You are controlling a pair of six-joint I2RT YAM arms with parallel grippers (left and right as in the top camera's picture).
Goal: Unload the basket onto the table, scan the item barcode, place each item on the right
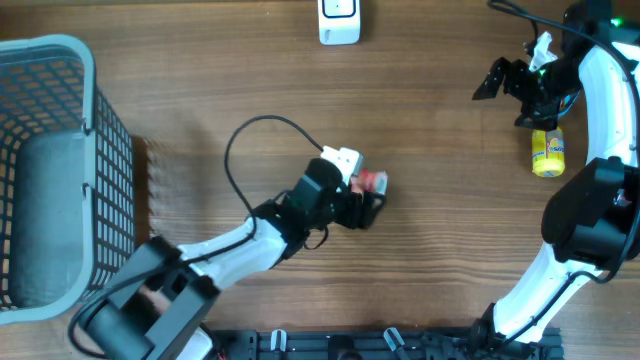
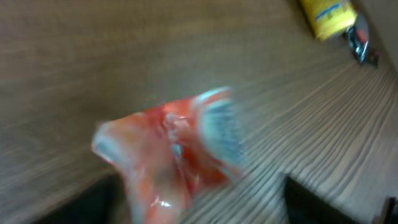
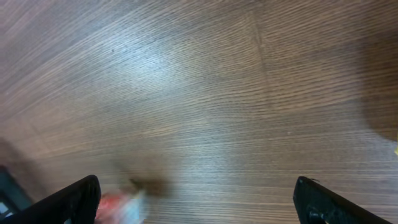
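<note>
Red crinkly foil packet seemed just above wooden table, mid-centre, between left gripper's wide-spread jaws, ungripped. Right gripper gaped empty, far right. I judged set-down step. Next needs regrasp, barcode facing white boxy scanner.

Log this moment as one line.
left hand: open at packet | right hand: open, empty | bottle: not held

One red packet, one yellow bottle, one basket.
</note>
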